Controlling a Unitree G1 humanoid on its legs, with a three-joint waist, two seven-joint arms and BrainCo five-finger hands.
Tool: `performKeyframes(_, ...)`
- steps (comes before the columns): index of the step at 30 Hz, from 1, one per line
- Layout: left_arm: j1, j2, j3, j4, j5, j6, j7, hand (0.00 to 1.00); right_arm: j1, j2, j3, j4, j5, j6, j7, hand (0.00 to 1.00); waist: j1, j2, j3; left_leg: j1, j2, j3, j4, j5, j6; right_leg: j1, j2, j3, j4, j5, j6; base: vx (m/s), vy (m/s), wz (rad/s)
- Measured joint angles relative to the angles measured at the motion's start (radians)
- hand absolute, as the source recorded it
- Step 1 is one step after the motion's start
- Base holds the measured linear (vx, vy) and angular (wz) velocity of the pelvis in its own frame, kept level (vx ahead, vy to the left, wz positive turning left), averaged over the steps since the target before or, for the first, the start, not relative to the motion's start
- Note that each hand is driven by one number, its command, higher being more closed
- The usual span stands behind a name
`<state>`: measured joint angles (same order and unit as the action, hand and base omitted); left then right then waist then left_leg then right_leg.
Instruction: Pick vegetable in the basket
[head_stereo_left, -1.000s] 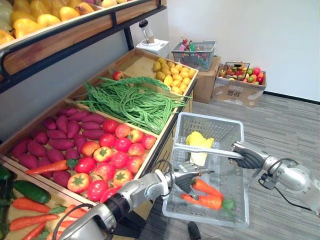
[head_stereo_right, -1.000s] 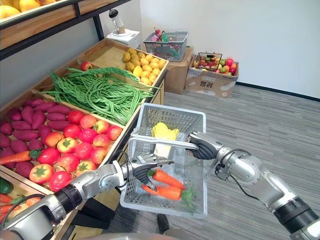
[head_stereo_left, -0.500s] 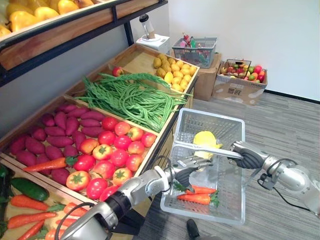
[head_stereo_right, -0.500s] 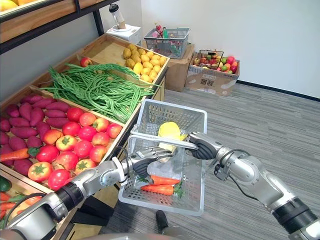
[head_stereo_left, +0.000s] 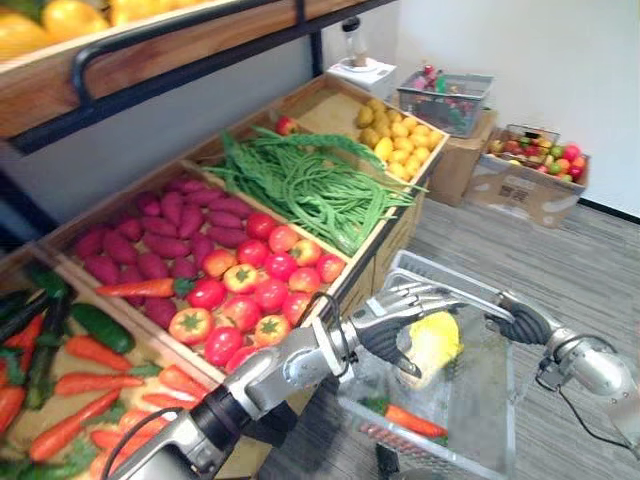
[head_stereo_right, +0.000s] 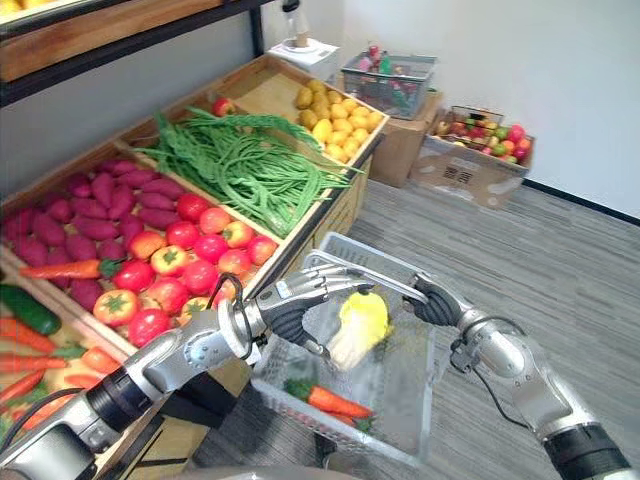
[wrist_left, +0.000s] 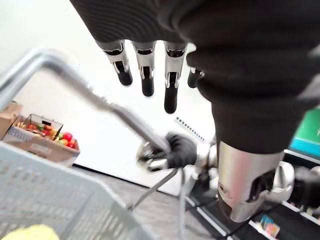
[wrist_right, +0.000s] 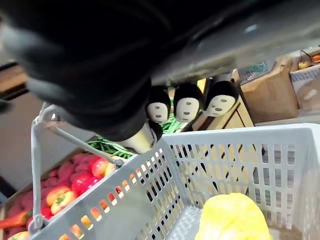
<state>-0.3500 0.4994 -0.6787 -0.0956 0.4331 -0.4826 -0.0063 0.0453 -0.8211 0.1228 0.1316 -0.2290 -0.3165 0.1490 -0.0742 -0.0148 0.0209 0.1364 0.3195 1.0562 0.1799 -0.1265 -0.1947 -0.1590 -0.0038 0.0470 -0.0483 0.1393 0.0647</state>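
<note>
Grey plastic mesh basket (head_stereo_left: 478, 400); carrot (head_stereo_right: 335, 401) w/ green top on its floor. Above: left hand (head_stereo_right: 292, 304), fingers straight, empty, part-hiding lumpy yellow veg (head_stereo_right: 360, 318) inside. Beyond: right hand (head_stereo_right: 437, 302) clenched on wire handle (wrist_left: 100, 102).

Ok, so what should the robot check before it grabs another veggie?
1. Left robot hand free: ok. It hovers above the pale grey plastic basket with straight fingers, holding nothing.
2. Right robot hand holding the basket: ok. Its fingers curl round the grey metal handle.
3. Orange carrot inside the basket: ok, lying on the bottom.
4. Yellow leafy vegetable inside the basket: ok.
5. Room for more: ok, bare basket floor shows around them.
6. Basket held level: cannot tell.
</note>
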Motion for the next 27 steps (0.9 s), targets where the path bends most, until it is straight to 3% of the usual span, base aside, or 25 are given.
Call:
performKeyframes(8,0.134,0.027,0.123,-0.127,-0.115,-0.016,0.001,0.0,0.025,0.095,-0.098,0.232,-0.093,0.066,-0.042,1.0,0.023,0.002,0.001,-0.063,-0.036,-0.138,-0.025,0.013,0.032,0.019,-0.055,-0.13,-0.002,-0.005,0.007,-0.07,0.038,0.48)
performKeyframes(15,0.281,0.043,0.308,-0.22,-0.117,-0.014,0.019,0.0,0.033,0.185,-0.262,0.48,-0.108,0.116,-0.119,1.0,0.03,-0.009,0.006,-0.123,-0.131,-0.329,-0.144,0.084,0.092,0.051,-0.133,-0.31,-0.02,-0.021,0.027,-0.06,0.053,0.79)
performKeyframes(18,0.325,0.036,0.414,-0.265,-0.116,-0.009,0.045,0.0,0.037,0.238,-0.329,0.587,-0.108,0.126,-0.138,1.0,0.048,-0.017,0.008,-0.142,-0.159,-0.404,-0.184,0.113,0.107,0.067,-0.154,-0.38,-0.021,-0.024,0.031,-0.01,0.033,0.76)
performKeyframes(23,0.424,-0.05,0.653,-0.324,-0.115,0.018,0.11,0.0,0.007,0.338,-0.498,0.827,-0.103,0.147,-0.201,1.0,0.063,-0.026,0.006,-0.18,-0.205,-0.543,-0.252,0.166,0.135,0.096,-0.181,-0.521,-0.022,-0.027,0.037,0.0,0.034,0.77)
performKeyframes(27,0.476,-0.144,0.806,-0.328,-0.115,0.058,0.166,0.0,-0.009,0.39,-0.559,0.927,-0.064,0.181,-0.233,1.0,0.082,-0.038,-0.001,-0.21,-0.227,-0.601,-0.275,0.19,0.153,0.096,-0.198,-0.58,-0.023,-0.026,0.039,-0.01,0.04,0.49)
